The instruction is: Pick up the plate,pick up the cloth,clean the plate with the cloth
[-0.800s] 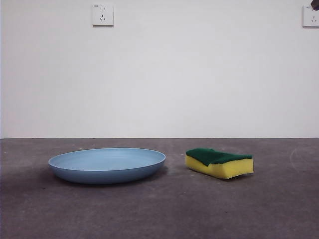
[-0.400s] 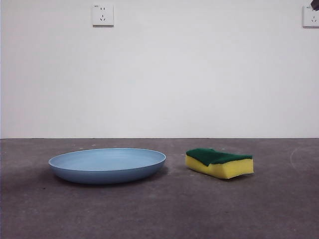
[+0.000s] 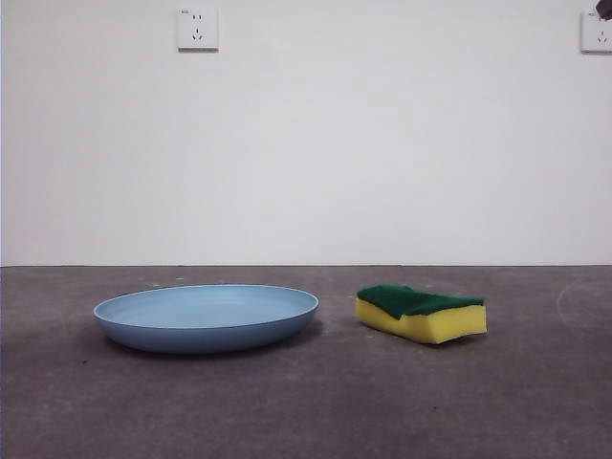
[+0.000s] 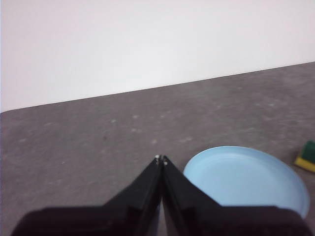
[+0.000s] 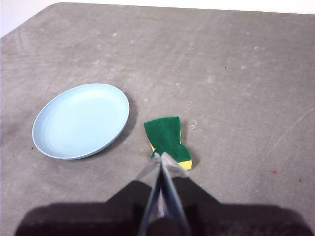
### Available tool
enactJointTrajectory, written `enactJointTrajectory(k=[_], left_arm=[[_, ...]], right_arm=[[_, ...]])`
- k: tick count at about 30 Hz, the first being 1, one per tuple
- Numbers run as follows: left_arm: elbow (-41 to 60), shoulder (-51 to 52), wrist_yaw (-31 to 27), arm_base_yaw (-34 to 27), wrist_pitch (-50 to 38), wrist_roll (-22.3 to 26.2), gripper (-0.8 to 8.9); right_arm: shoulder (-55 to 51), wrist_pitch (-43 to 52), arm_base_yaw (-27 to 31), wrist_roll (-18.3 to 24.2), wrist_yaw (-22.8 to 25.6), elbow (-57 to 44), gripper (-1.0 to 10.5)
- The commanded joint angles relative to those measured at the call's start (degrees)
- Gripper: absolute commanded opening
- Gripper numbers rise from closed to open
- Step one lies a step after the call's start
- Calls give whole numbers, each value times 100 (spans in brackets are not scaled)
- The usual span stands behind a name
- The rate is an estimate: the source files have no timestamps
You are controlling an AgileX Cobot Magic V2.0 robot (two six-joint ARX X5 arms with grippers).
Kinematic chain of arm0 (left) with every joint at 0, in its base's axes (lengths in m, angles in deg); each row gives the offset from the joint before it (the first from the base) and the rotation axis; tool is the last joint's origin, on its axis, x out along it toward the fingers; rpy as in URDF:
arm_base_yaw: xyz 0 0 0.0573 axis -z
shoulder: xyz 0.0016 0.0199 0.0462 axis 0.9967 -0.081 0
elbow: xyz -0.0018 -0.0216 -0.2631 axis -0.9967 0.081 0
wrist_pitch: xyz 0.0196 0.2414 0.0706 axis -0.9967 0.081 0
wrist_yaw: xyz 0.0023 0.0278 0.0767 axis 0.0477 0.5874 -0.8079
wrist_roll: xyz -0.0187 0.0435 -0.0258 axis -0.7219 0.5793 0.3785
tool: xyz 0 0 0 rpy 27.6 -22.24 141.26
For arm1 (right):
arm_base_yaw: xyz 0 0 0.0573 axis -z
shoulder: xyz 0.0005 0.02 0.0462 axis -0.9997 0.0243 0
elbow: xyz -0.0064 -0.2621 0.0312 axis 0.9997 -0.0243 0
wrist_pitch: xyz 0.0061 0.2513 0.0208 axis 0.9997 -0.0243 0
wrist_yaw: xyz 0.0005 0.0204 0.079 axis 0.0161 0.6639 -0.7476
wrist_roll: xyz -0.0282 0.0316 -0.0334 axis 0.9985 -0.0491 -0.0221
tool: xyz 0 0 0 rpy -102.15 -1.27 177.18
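Note:
The light blue plate point(image 3: 206, 316) lies flat on the grey table, left of centre in the front view. To its right lies the cloth point(image 3: 422, 312), a yellow sponge with a dark green top. My left gripper point(image 4: 161, 159) hangs shut and empty above the table beside the plate point(image 4: 246, 176). A corner of the cloth point(image 4: 307, 157) shows at the edge of that view. High over the table my right gripper point(image 5: 160, 156) is shut and empty, above the cloth point(image 5: 168, 139), with the plate point(image 5: 81, 120) off to one side.
A white wall with two power sockets point(image 3: 197, 29) stands behind the table. A black arm tip point(image 3: 604, 9) shows at the front view's top right corner. The grey tabletop point(image 5: 236, 88) stretches wide around both things.

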Motion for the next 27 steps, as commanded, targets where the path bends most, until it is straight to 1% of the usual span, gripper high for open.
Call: enactJointTrajectory(k=[1, 7, 10, 16, 22, 24, 26, 27], left_arm=[[597, 260, 17, -157, -391, 68, -3], [1587, 723, -9, -275, -1191, 70, -3], [1941, 951, -7, -278, -1360, 70, -3], [2382, 1034, -9, -354, -1384, 42, -3], [2538, 1034, -9, -391, -1224, 37, -3], [2538, 1034, -7, -398, -1198, -48, -3], [2538, 1034, 0, -400, -1215, -249, -3], [2538, 1032, 4, -400, -1235, -251, -3]], right_arm=[[-4, 31, -7, -55, 17, -35, 1], [-4, 31, -7, -55, 17, -35, 1], [-4, 31, -7, -55, 17, -35, 1], [-4, 28, -7, -55, 17, -35, 1], [-4, 28, -7, -55, 17, -35, 1], [-4, 28, -7, -55, 15, -35, 1], [-4, 28, -7, -55, 17, -35, 1], [-4, 28, -7, -55, 17, -35, 1]])
